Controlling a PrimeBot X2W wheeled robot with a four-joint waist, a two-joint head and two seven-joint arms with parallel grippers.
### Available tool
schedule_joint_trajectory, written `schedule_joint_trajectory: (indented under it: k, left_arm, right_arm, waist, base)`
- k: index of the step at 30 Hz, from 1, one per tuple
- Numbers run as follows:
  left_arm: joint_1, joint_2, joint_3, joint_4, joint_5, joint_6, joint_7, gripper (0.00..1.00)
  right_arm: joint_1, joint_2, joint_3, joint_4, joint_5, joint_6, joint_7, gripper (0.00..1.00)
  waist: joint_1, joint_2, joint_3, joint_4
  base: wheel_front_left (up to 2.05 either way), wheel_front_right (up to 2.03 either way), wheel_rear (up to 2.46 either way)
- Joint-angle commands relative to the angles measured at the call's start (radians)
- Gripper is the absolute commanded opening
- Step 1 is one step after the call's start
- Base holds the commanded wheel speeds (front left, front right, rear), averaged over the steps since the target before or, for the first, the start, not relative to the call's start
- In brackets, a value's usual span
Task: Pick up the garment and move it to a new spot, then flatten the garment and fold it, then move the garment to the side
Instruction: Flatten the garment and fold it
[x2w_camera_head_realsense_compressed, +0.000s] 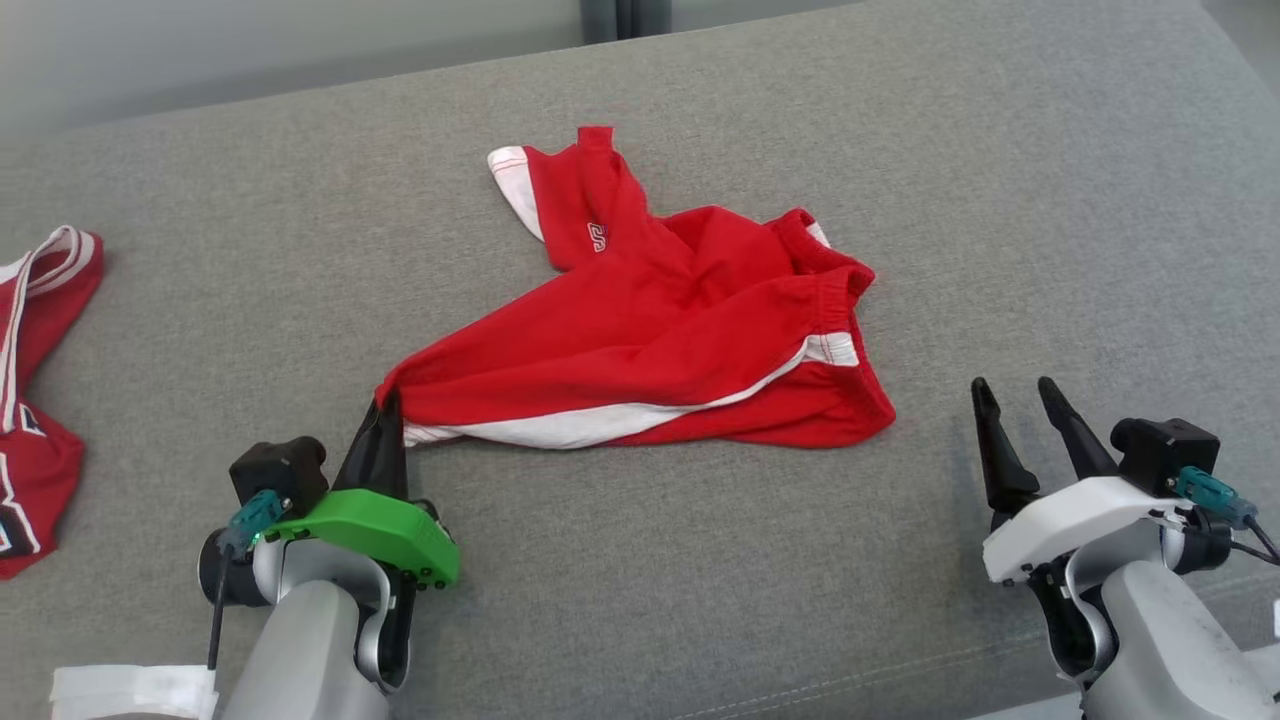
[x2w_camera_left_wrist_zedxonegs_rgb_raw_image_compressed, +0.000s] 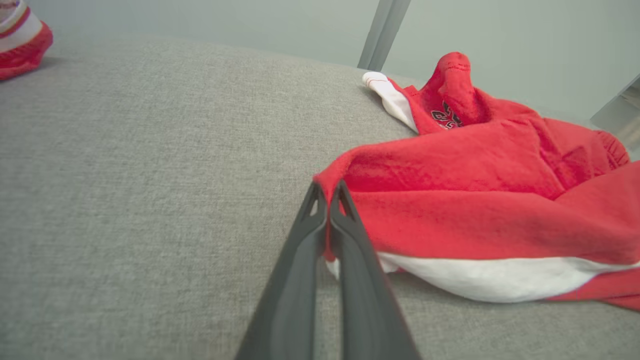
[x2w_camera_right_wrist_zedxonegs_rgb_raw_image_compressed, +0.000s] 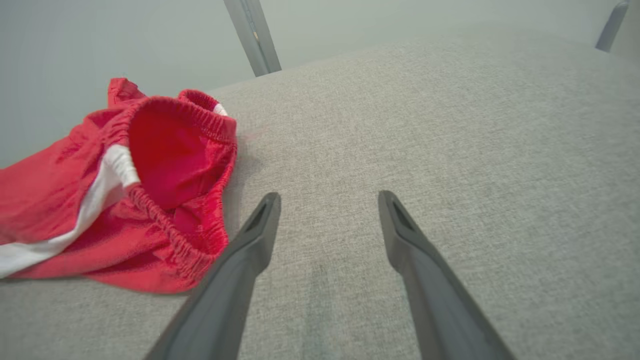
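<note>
The garment (x2w_camera_head_realsense_compressed: 650, 330) is a pair of red shorts with white side stripes, lying crumpled in the middle of the grey cushion. My left gripper (x2w_camera_head_realsense_compressed: 388, 405) is shut on the garment's near left corner; in the left wrist view the two dark fingers (x2w_camera_left_wrist_zedxonegs_rgb_raw_image_compressed: 327, 192) pinch the red hem of the garment (x2w_camera_left_wrist_zedxonegs_rgb_raw_image_compressed: 475, 210). My right gripper (x2w_camera_head_realsense_compressed: 1015, 385) stands open over bare fabric to the right of the garment, a short way from its elastic waistband (x2w_camera_right_wrist_zedxonegs_rgb_raw_image_compressed: 170, 150). In the right wrist view the gripper (x2w_camera_right_wrist_zedxonegs_rgb_raw_image_compressed: 329, 197) has nothing between its fingers.
A second red and white garment (x2w_camera_head_realsense_compressed: 30, 400) lies at the far left edge of the grey cushion (x2w_camera_head_realsense_compressed: 1000, 200), and its corner (x2w_camera_left_wrist_zedxonegs_rgb_raw_image_compressed: 20, 35) shows in the left wrist view. The cushion's back edge runs along the top, with a pale wall and a metal post (x2w_camera_right_wrist_zedxonegs_rgb_raw_image_compressed: 252, 35) behind.
</note>
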Motion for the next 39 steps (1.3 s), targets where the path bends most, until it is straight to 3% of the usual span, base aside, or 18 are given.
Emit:
schedule_joint_trajectory:
  k: [1,10,12,13,14,20,26,27,28,33,37,39]
  left_arm:
    - [0.002,0.005,0.008,0.009,0.012,0.008,-0.001,0.0]
    - [-0.044,0.005,0.04,0.09,0.045,0.063,-0.001,0.0]
    - [-0.062,0.005,0.032,0.101,0.055,0.07,-0.001,0.33]
    - [-0.069,0.005,0.029,0.109,0.055,0.073,-0.001,0.58]
    - [-0.076,0.005,0.026,0.118,0.052,0.076,-0.001,1.0]
    - [-0.089,0.005,0.01,0.083,0.039,0.086,-0.001,1.0]
    - [-0.055,0.005,-0.034,0.015,0.026,0.076,-0.001,1.0]
    - [-0.045,0.005,-0.056,-0.006,0.023,0.072,-0.001,1.0]
    - [-0.038,0.005,-0.061,-0.017,0.013,0.073,-0.001,1.0]
    - [-0.019,0.004,-0.089,-0.049,0.003,0.07,-0.001,1.0]
    - [0.001,0.004,-0.108,-0.066,-0.008,0.073,-0.001,1.0]
    - [0.003,0.004,-0.115,-0.063,-0.009,0.071,-0.001,1.0]
  right_arm:
    - [-0.01,0.001,0.01,-0.008,0.008,-0.001,0.0,1.0]
    - [-0.06,0.005,0.182,-0.123,0.12,-0.001,0.0,1.0]
    - [-0.072,-0.001,0.222,-0.137,0.144,-0.001,0.0,1.0]
    - [-0.077,0.001,0.239,-0.143,0.163,-0.001,0.0,1.0]
    - [-0.081,0.001,0.255,-0.147,0.177,-0.001,0.0,1.0]
    - [-0.132,-0.007,0.356,-0.123,0.261,-0.001,0.0,1.0]
    - [-0.21,-0.004,0.372,-0.002,0.309,-0.001,0.0,1.0]
    - [-0.222,0.003,0.369,0.048,0.33,-0.001,0.0,0.39]
    - [-0.237,0.004,0.359,0.067,0.338,-0.001,0.0,0.01]
    - [-0.283,-0.027,0.32,0.136,0.315,-0.001,0.0,0.0]
    - [-0.31,-0.054,0.19,0.221,0.245,-0.001,0.0,0.0]
    - [-0.314,-0.055,0.171,0.238,0.229,-0.001,0.0,0.0]
  waist:
    - [0.0,0.0,-0.002,0.028]
    - [0.0,0.0,0.006,0.035]
    - [0.0,0.0,0.008,0.033]
    - [0.0,0.0,0.009,0.033]
    - [0.0,0.0,0.01,0.032]
    - [0.0,0.0,0.018,0.043]
    - [0.0,0.0,0.025,0.092]
    - [0.0,0.0,0.027,0.112]
    - [0.0,0.0,0.027,0.122]
    - [0.0,0.0,0.033,0.158]
    - [0.0,0.0,0.039,0.19]
    - [0.0,0.0,0.04,0.195]
  base:
    - [0.0,0.0,0.0]
    - [0.0,0.0,0.0]
    - [0.0,0.0,0.0]
    - [0.0,0.0,0.0]
    - [0.0,0.0,0.0]
    - [0.0,0.0,0.0]
    - [0.0,0.0,0.0]
    - [0.0,0.0,0.0]
    - [0.0,0.0,0.0]
    - [0.0,0.0,0.0]
    - [0.0,0.0,0.0]
    - [0.0,0.0,0.0]
